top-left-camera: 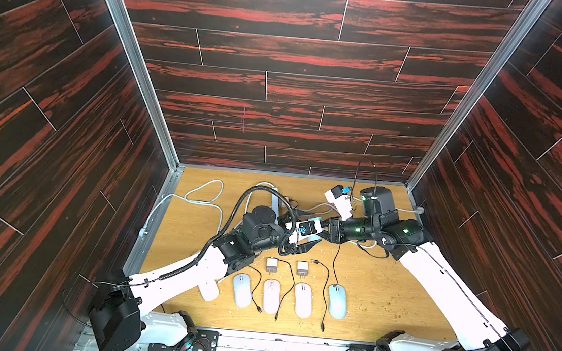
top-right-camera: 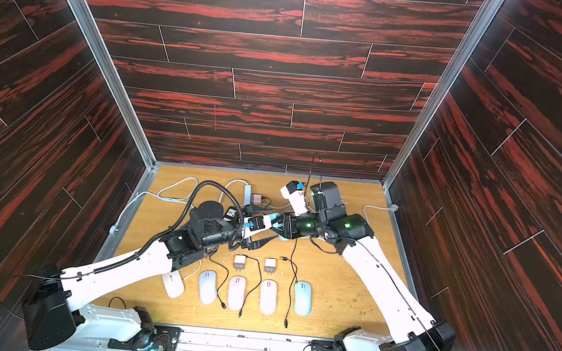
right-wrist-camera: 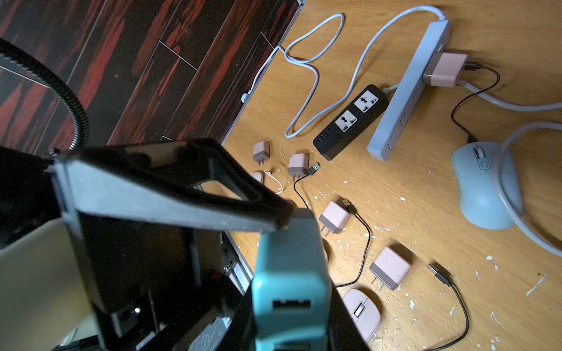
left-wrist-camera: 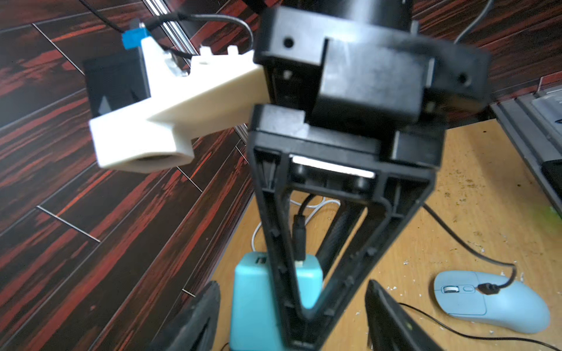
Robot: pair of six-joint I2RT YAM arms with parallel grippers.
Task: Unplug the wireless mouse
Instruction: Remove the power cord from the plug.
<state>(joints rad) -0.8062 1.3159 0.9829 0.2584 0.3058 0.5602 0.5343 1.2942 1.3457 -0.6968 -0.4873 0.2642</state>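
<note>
The right pincer (right-wrist-camera: 292,291) is squeezing a teal charger block (right-wrist-camera: 289,261) and holds it up over the middle of the table (top-left-camera: 385,281), and a black plug (left-wrist-camera: 299,240) is stuck in one of the block's holes. The left pincer (left-wrist-camera: 292,285) is open, with one finger on each side of the block, and I cannot tell if they touch it. The light blue mouse (top-left-camera: 337,301) lies flat on the table at about 5 o'clock from both pincers, well apart from them, at the 3 o'clock end of a row of mice, with a black cable (left-wrist-camera: 465,246) plugged into its front.
</note>
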